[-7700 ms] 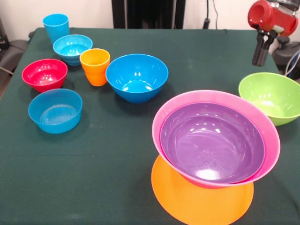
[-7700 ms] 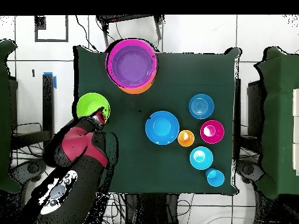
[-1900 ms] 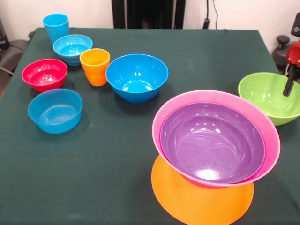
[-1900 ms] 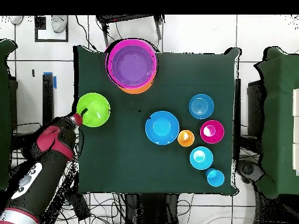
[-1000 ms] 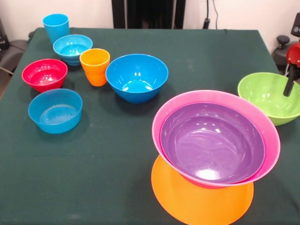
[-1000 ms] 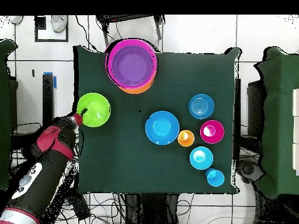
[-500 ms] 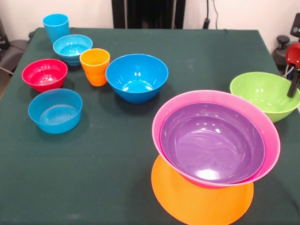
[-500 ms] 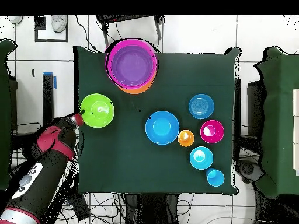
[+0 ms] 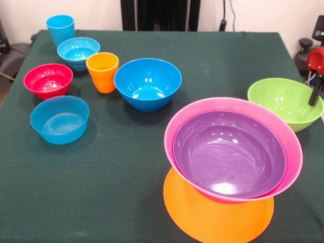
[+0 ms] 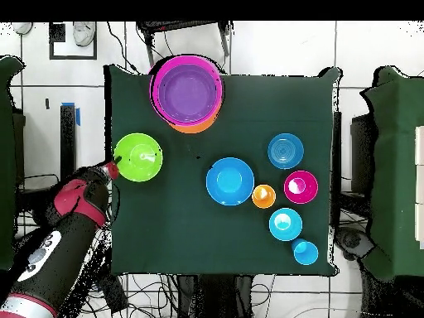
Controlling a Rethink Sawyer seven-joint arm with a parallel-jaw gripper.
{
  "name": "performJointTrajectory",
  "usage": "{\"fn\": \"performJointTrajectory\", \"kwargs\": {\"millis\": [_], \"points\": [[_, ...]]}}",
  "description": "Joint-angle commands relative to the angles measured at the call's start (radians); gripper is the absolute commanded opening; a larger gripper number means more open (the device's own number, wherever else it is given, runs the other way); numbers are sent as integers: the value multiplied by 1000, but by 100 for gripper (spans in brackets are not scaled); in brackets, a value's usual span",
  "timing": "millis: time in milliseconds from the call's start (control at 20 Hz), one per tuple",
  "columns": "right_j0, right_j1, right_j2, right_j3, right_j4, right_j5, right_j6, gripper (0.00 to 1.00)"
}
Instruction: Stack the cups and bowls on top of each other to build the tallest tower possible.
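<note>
The tower is a purple bowl [image 9: 228,152] nested in a pink bowl [image 9: 174,126] on a flat orange bowl [image 9: 217,215], at the near right. The green bowl [image 9: 281,101] sits upright behind it. My gripper [image 9: 317,91] hangs at that bowl's right rim, at the picture's edge; overhead, the gripper [image 10: 112,170] touches the green bowl [image 10: 138,156] on its lower left. To the left stand the big blue bowl [image 9: 148,83], the orange cup [image 9: 103,72], the light blue cup [image 9: 61,29], a red bowl [image 9: 48,80] and two small light blue bowls [image 9: 78,52] [image 9: 59,119].
The green bowl and my gripper are close to the edge of the green table [image 10: 124,240]. Dark green table shows between the green bowl and the big blue bowl [image 10: 230,180]. Cables lie on the floor [image 10: 207,290] by the robot's base.
The green bowl has slid a little toward the table's middle, away from the edge. My gripper, earlier higher up, now stands at the bowl's rim.
</note>
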Motion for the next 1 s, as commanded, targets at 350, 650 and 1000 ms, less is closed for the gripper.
{"fn": "performJointTrajectory", "kwargs": {"millis": [350, 650, 1000], "points": [[-41, -148, 120, 163, -77, -5, 115, 0], [-78, -267, 160, 260, -129, 37, 60, 0], [-114, -358, 196, 330, -184, 66, 34, 0]]}}
